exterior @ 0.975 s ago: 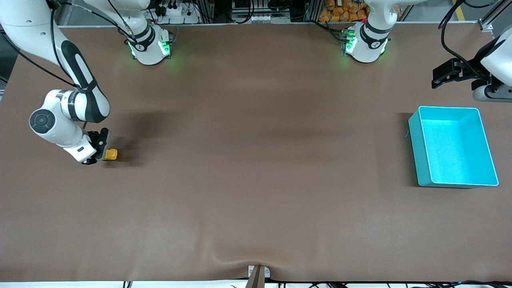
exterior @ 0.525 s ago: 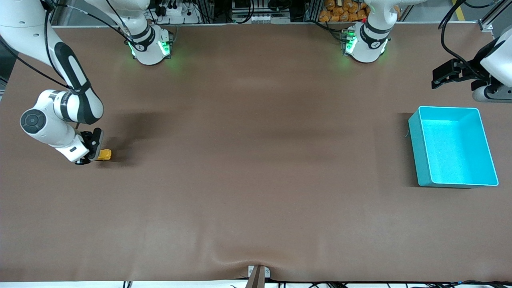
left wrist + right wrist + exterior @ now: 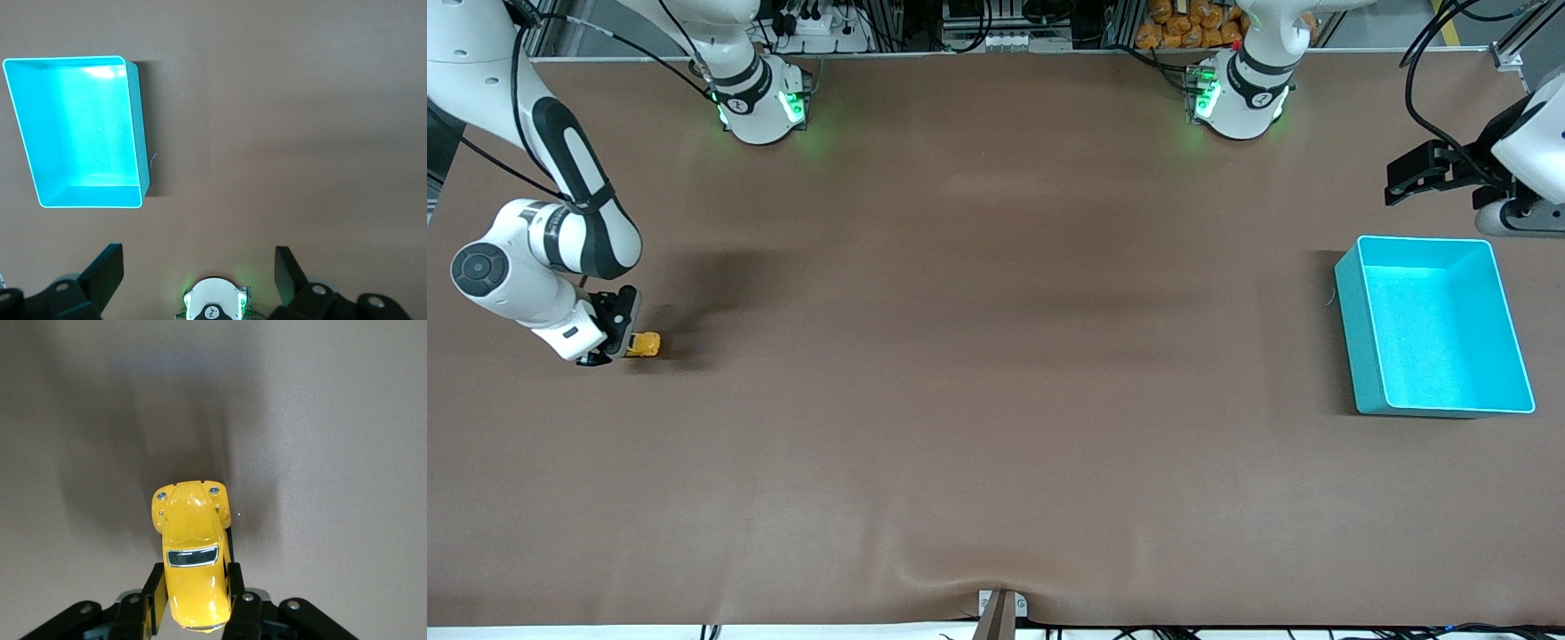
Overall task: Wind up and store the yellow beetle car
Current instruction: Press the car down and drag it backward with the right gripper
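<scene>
**Car clamped in the right pincer, bin at the counter's other end**

Start with the right wrist view. The right pincer [image 3: 195, 600] is closed on the yellow beetle car [image 3: 191, 553], one finger pressed to each flank at the rear half of the body. The car's long axis runs straight out from the pincer, with the rounded nose and its two small headlights pointing away from the wrist. The body is glossy yellow-orange with one dark window showing on top; the wheels are hidden under the body here. Its shadow lies on the counter [image 3: 347, 453] just under the nose, so I judge the car sits on or barely above the surface.

From the front camera, the car [image 3: 643, 344] sits at the right arm's end of the counter, sticking out of the right pincer [image 3: 615, 342] toward the middle of the counter.

The teal bin [image 3: 1347, 293] stands well apart, at the left arm's end, so the car's nose points roughly along the line toward it. The bin looks empty in both views.

The left pincer [image 3: 1414, 169] waits, fingers spread wide with nothing between them, in the air near the bin's base-side wall. The left arm is the nearer one to the bin [image 3: 137, 133]; the right arm is the only one near the car.
</scene>
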Tool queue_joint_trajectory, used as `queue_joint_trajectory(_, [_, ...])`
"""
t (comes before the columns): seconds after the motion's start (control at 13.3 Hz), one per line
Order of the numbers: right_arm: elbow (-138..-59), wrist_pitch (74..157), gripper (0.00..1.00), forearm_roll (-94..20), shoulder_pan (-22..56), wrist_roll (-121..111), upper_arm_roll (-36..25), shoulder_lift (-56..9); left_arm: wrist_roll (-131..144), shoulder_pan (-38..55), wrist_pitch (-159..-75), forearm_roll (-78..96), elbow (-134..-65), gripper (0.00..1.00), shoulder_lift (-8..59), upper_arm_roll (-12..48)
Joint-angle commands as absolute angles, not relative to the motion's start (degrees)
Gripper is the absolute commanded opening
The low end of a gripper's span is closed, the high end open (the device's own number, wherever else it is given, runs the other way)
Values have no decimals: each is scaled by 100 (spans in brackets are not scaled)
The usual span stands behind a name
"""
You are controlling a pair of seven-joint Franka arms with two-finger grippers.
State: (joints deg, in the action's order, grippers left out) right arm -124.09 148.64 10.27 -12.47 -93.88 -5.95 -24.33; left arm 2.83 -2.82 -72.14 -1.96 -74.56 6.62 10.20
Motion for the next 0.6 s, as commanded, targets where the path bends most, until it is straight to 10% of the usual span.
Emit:
queue_joint_trajectory(0.0, [-12252, 15038, 36, 1099, -1468, -9413, -536, -3164, 387, -246, -7277, -351, -7453, 100, 668, 1020])
queue_joint_trajectory(0.3, [-12208, 14986, 46, 1090, -1459, -9404, -527, -3164, 387, -246, -7286, -343, -7444, 100, 694, 1020])
queue_joint_trajectory(0.53, [-12094, 14898, 76, 1081, -1450, -9352, -519, -3147, 387, -237, -7321, -343, -7444, 100, 694, 1028])
